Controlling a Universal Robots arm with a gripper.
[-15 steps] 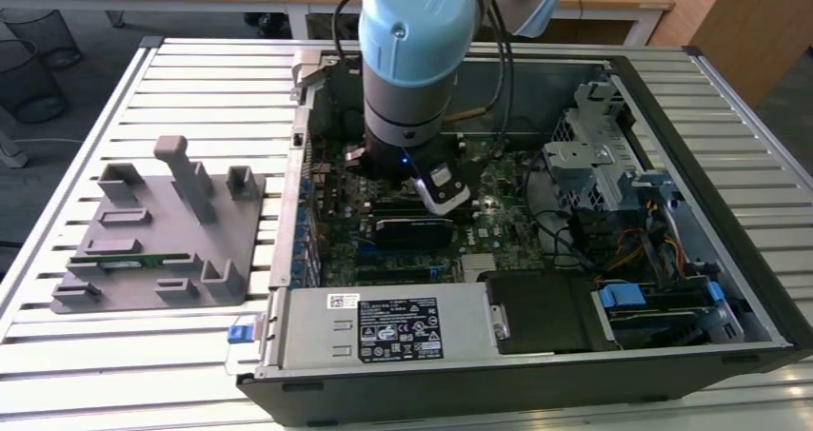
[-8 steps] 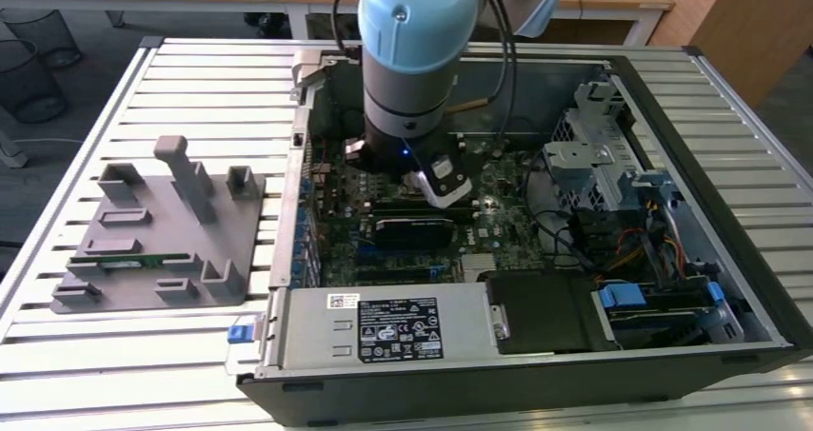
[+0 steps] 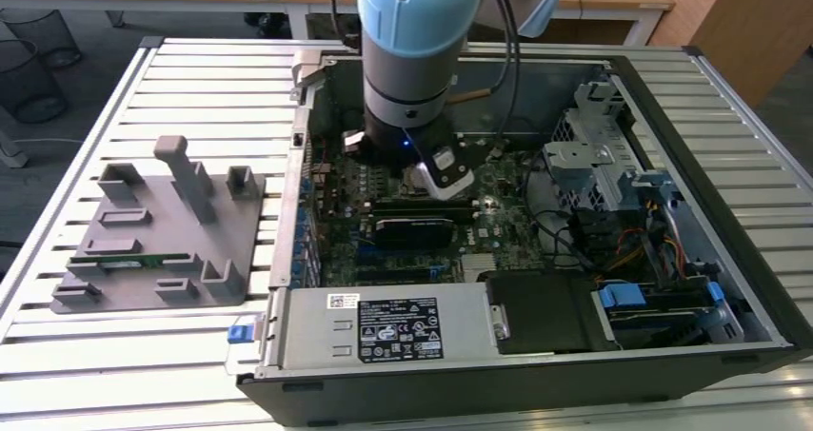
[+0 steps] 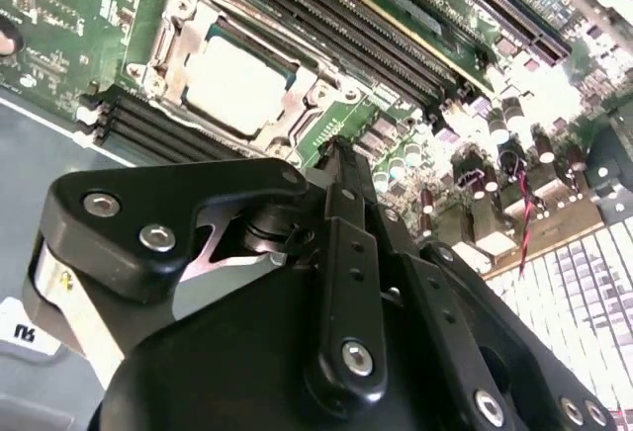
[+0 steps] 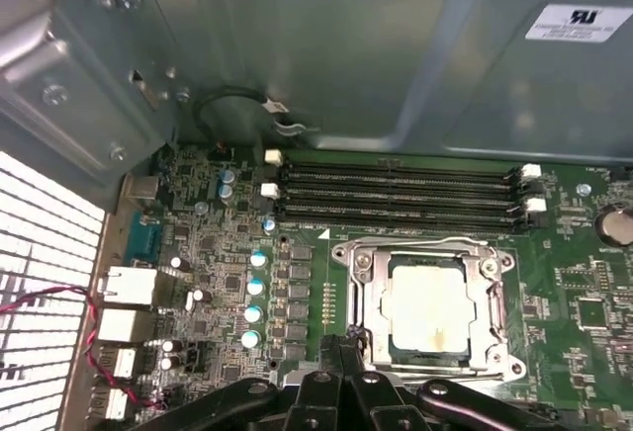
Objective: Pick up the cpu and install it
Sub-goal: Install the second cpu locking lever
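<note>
The cpu [image 5: 427, 310], a flat square chip with a pale silver top, lies in the metal-framed socket [image 5: 368, 293] on the green motherboard; the second wrist view shows the cpu [image 4: 237, 80] inside that same frame. My gripper [image 5: 344, 350] hangs low over the board beside one edge of the socket, apart from the chip. Its black fingers [image 4: 336, 169] are drawn together into one narrow tip with nothing between them. In the exterior view my gripper [image 3: 439, 188] is down inside the open computer case, and the arm hides the socket.
Black memory slots [image 5: 396, 189] run alongside the socket, close to the case wall [image 5: 326, 45]. A drive cage [image 3: 597, 155], cables and a power supply [image 3: 381, 328] crowd the case. A grey fixture [image 3: 152, 231] with a green memory stick [image 3: 133, 260] stands on the exterior view's left.
</note>
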